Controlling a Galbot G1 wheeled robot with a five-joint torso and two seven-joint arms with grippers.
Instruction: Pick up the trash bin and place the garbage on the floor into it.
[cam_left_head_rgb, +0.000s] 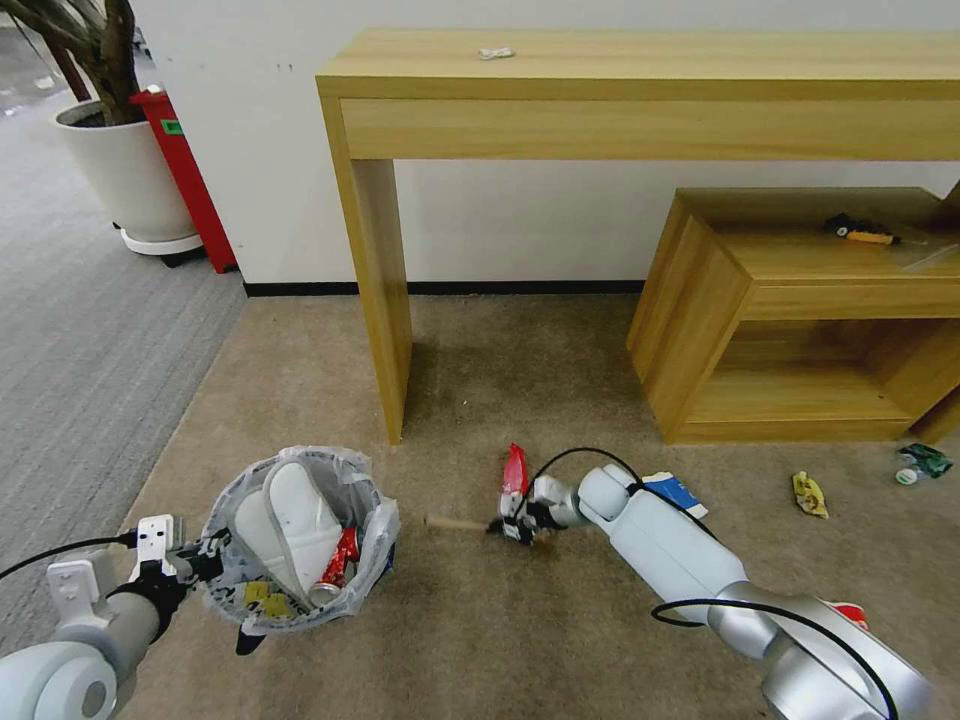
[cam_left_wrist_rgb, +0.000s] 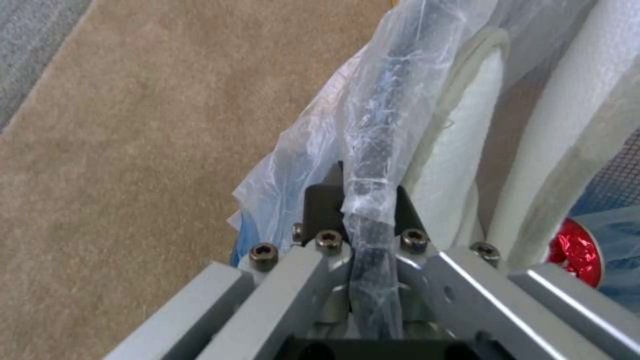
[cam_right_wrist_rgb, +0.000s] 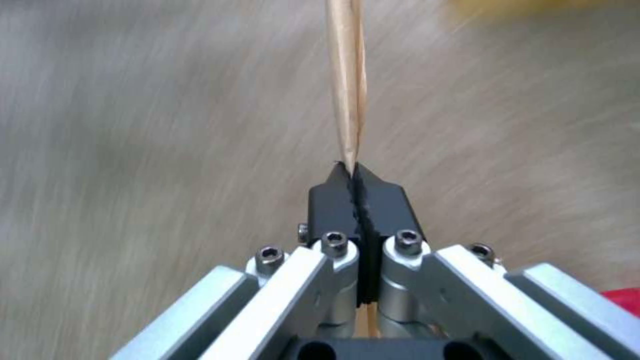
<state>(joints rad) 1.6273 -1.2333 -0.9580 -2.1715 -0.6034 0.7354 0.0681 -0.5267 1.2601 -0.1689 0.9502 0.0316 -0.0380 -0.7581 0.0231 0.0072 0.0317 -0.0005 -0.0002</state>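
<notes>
The trash bin (cam_left_head_rgb: 370, 520), black with a crinkled clear liner, hangs at lower left with my left gripper (cam_left_head_rgb: 205, 566) shut on its rim (cam_left_wrist_rgb: 373, 150). White slippers (cam_left_head_rgb: 295, 525), a red can and yellow scraps lie inside it. My right gripper (cam_left_head_rgb: 510, 527) is low over the carpet, shut on a wooden stick (cam_left_head_rgb: 455, 523) that juts toward the bin. In the right wrist view the stick (cam_right_wrist_rgb: 348, 90) runs out from between the shut black fingertips (cam_right_wrist_rgb: 333, 192). A red wrapper (cam_left_head_rgb: 515, 470) lies just beyond that gripper. A blue-white carton (cam_left_head_rgb: 680, 493), a yellow wrapper (cam_left_head_rgb: 809, 494) and a green bottle (cam_left_head_rgb: 925, 460) lie to the right.
A tall wooden desk (cam_left_head_rgb: 640, 90) stands ahead, its leg (cam_left_head_rgb: 385, 300) near the bin. A low wooden shelf unit (cam_left_head_rgb: 800, 310) sits at right, holding a yellow-black item (cam_left_head_rgb: 860, 232). A potted plant (cam_left_head_rgb: 125, 170) and a red box (cam_left_head_rgb: 190, 180) stand far left. Open carpet lies between bin and gripper.
</notes>
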